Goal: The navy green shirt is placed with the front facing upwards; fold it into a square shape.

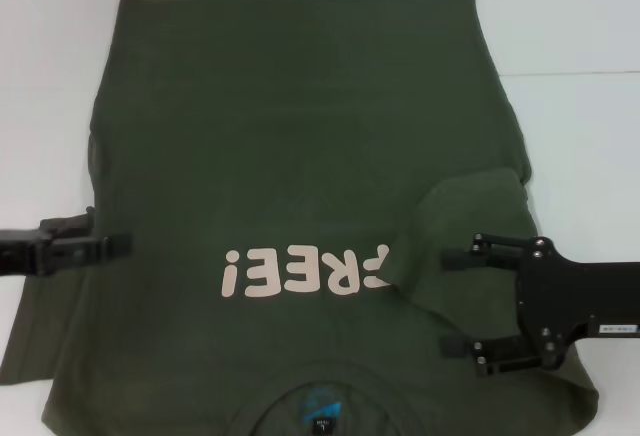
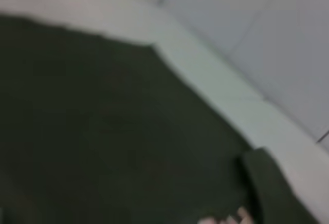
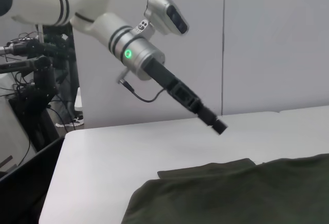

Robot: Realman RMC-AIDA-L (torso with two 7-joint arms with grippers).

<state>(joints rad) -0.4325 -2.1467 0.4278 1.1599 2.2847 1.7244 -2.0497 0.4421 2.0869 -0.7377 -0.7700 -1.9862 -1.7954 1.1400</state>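
The scene is viewed from above by the head camera, tilted steeply down, so that the shirt [image 1: 300,176] on the white table [image 1: 580,16] fills most of the frame, its collar at the near edge. The left wrist camera is held very close over the cloth [image 2: 103,131], with a table edge and pale wall panels beyond. From the right wrist camera the table [image 3: 128,152] is seen low and level, toward the left claw [image 3: 218,126]. The shirt and table are shared by all three views.
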